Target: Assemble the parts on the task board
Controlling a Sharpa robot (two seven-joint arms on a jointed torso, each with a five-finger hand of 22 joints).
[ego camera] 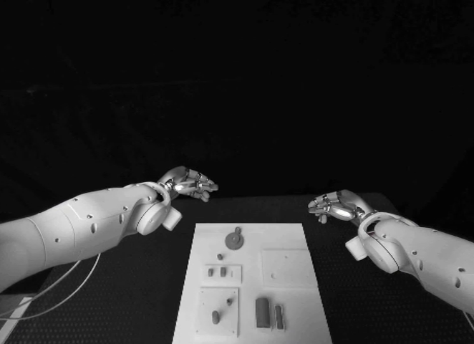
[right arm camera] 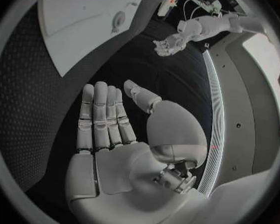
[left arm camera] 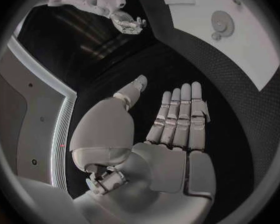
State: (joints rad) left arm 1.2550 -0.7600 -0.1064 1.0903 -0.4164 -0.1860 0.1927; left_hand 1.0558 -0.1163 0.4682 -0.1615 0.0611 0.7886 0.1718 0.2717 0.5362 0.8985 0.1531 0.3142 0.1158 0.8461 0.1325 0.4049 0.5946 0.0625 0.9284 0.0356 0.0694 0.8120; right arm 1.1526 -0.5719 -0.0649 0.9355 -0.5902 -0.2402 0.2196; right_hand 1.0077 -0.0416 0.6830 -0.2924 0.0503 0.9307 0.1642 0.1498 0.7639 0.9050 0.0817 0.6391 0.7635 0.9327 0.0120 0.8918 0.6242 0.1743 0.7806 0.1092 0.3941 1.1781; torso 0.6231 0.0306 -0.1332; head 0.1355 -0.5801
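Right now the fingers [left arm camera: 180, 115] of the left hand [ego camera: 187, 183] are partly curled and hold nothing. The right hand [ego camera: 336, 206] is the same, partly curled and empty. Both hands float over the far end of the table [ego camera: 124, 301], one on each side. The white board [ego camera: 288, 301] lies between them and closer to the robot, its long side running away from it. The round gear [ego camera: 235, 239] sits nearest both hands. The small parts [ego camera: 262, 312] at the near end are hard to make out.
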